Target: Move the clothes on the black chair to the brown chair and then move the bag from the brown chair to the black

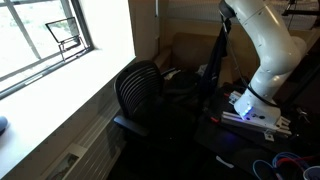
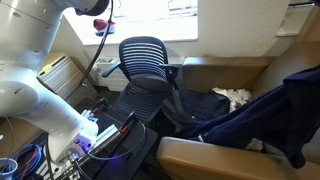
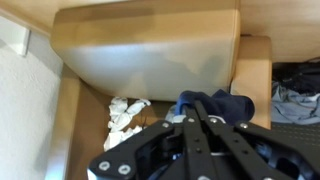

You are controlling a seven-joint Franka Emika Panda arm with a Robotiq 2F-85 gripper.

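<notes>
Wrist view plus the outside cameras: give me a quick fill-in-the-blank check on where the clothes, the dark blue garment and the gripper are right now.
1. In the wrist view, the clothes lie on the seat of the brown chair, to the ____ of the dark blue garment.
2. The gripper is ____ on the garment's fabric.
3. In an exterior view, the black chair stands beside the wall under the bright ____.
Missing words: left; shut; window.
</notes>
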